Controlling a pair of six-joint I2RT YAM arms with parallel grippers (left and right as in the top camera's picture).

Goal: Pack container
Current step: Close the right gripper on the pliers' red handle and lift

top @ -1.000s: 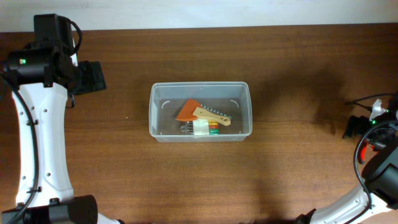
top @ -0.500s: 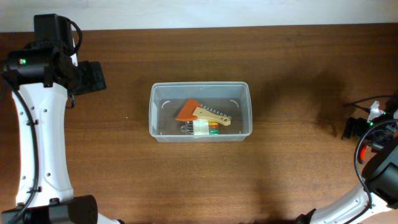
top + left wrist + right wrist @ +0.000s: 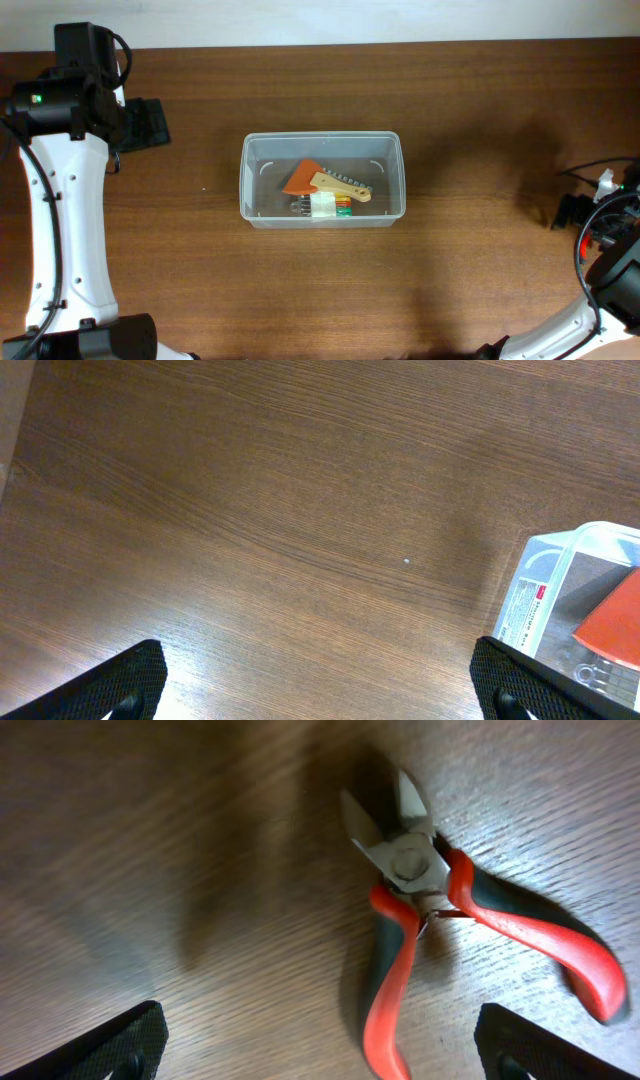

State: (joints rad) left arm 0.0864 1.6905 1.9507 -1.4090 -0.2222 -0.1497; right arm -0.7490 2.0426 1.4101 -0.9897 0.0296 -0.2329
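The clear plastic container (image 3: 322,179) sits mid-table and holds an orange piece, a tan toothed tool and a small white-and-green item. Its corner shows at the right edge of the left wrist view (image 3: 585,595). My left gripper (image 3: 320,695) is open and empty above bare wood, left of the container. My right gripper (image 3: 320,1055) is open at the far right of the table, low over red-and-black cutting pliers (image 3: 440,920) that lie flat on the wood with their jaws pointing away; one red handle reaches between the fingertips.
The white left arm (image 3: 60,200) runs down the left side of the table. Cables (image 3: 600,170) lie by the right arm at the table's right edge. A pale wall strip borders the far edge.
The right gripper has shifted slightly toward the near side at the right edge. The left arm and the container have not moved.
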